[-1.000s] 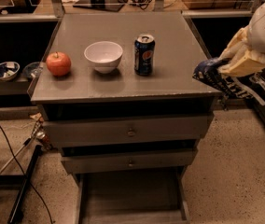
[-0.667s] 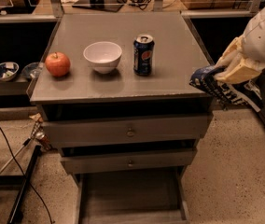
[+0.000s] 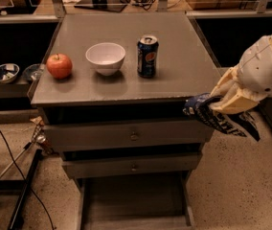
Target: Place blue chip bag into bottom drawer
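Nearest, bottom drawer (image 3: 133,200): pulled out, floor showing, ready for the bag
Gripper (image 3: 218,103): beside the cabinet's (image 3: 102,137) right front corner, pinching the blue chip bag (image 3: 224,122), which hangs well above the drawer
Farther, on top: can (image 3: 147,56), bowl (image 3: 106,57), apple (image 3: 59,66), not needed

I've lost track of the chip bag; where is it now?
Right side of the camera view: the chip bag hangs from the pincer, at the front right corner of the cabinet, beside the top drawer.
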Robot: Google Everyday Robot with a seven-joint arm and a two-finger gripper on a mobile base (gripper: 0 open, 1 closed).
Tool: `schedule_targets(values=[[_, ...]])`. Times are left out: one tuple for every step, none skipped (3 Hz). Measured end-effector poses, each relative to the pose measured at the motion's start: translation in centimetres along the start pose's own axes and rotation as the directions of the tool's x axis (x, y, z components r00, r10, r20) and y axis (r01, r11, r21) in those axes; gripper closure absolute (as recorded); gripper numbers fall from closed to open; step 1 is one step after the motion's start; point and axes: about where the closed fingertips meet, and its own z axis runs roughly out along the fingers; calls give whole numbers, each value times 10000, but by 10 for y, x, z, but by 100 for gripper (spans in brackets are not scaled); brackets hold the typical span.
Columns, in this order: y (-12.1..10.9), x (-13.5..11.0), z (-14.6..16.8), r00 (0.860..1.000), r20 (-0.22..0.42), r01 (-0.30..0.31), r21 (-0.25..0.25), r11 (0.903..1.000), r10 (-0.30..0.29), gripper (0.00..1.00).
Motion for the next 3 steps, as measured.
schedule_targets(values=[[-1,0,0,10000,-28,45,-13,10000,-45,100],[27,2,38,9993,280,-208,-809,9965,231,100],[53,6,78,9967,520,-541,-1537,9866,627,100]])
